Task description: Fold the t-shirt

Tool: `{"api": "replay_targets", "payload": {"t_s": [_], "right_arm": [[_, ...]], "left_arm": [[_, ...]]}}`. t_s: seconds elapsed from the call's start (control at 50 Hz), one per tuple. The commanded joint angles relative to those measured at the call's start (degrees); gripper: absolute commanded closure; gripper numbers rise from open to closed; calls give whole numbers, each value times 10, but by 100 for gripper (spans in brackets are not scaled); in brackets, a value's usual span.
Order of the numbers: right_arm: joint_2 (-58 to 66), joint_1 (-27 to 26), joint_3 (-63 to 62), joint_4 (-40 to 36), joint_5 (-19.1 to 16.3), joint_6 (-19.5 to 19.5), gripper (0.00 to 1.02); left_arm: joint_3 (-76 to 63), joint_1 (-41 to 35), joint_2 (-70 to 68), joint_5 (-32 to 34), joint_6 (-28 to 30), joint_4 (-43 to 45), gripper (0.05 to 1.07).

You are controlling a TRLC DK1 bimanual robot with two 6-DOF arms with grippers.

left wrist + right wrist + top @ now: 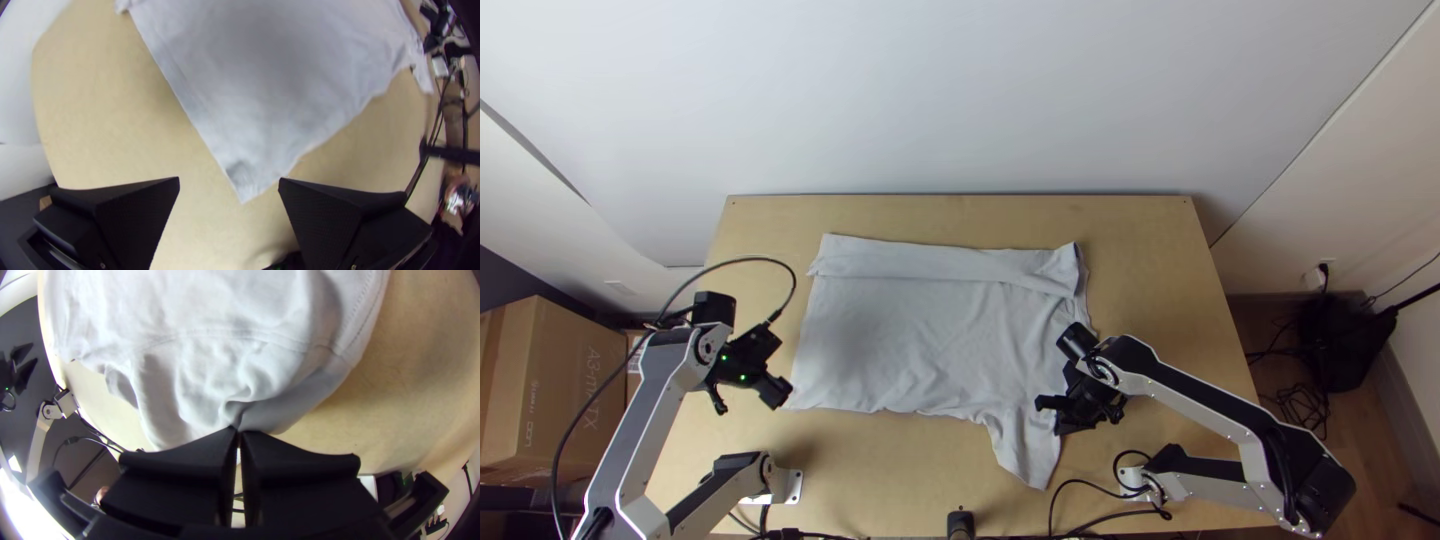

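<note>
Light grey t-shirt (920, 330) lying on wooden table (1150, 300), far edge folded over. Right gripper (239, 432) pinching sleeve (200, 390); left gripper (229, 181) hovering, spread, near corner (245, 182). Shallow pinch possibly slipping, leaving sleeve bunching.

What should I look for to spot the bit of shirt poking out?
On the light wooden table, find the pale grey shirt spread out between the two robot arms. Follow its near edge rightward to beside the right gripper. There a narrowing flap reaches closer to the table's near edge than any other part of the shirt.
</note>
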Motion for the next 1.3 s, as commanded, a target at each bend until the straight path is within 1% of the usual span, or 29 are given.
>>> {"api": "replay_targets", "payload": {"t_s": [0.0,0.1,0.2,0.3,0.36,0.38,0.58,0.62,0.66,0.7,0.74,0.8,0.92,1.0,1.04,1.08,1.18,1.2,1.28], "right_arm": [[-9,-6,9,-5,3,1,100],[-12,-8,10,-5,3,0,100],[-14,-11,11,-5,3,0,100],[-16,-15,11,-5,3,0,100],[-18,-17,11,-5,3,0,100],[-19,-18,11,-5,3,0,100],[-27,-25,11,-5,3,-3,100],[-30,-27,11,-5,3,-4,100],[-31,-30,11,-5,3,-5,100],[-35,-34,11,-5,3,-7,100],[-38,-43,13,-5,3,-8,100],[-45,-51,14,-5,3,-8,100],[-61,-72,11,-5,3,-11,100],[-67,-99,4,-10,6,-27,100],[-64,-111,4,-19,13,-39,100],[-62,-123,3,-27,27,-50,100],[-61,-132,-5,-34,111,-65,100],[-61,-132,-5,-38,120,-66,100],[-71,-130,12,-69,119,-68,100]], "left_arm": [[-34,6,-6,-12,74,-13,12],[-48,6,0,-12,92,-16,12],[-56,6,18,-16,100,-13,20],[-58,6,33,-17,100,-2,21],[-63,6,40,-17,104,3,33],[-64,6,43,-17,105,9,34],[-72,7,80,-17,98,30,35],[-75,7,84,-17,99,31,36],[-80,7,90,-17,100,34,44],[-82,5,95,-17,99,45,56],[-86,4,98,-15,100,46,74],[-89,5,100,-3,98,59,105],[-82,37,107,15,107,65,105],[-69,62,113,18,117,70,105],[-61,74,117,21,119,69,105],[-56,85,119,21,128,68,105],[-47,106,125,23,140,70,105],[-46,107,125,24,141,70,105],[-42,107,123,28,138,67,105]]}}
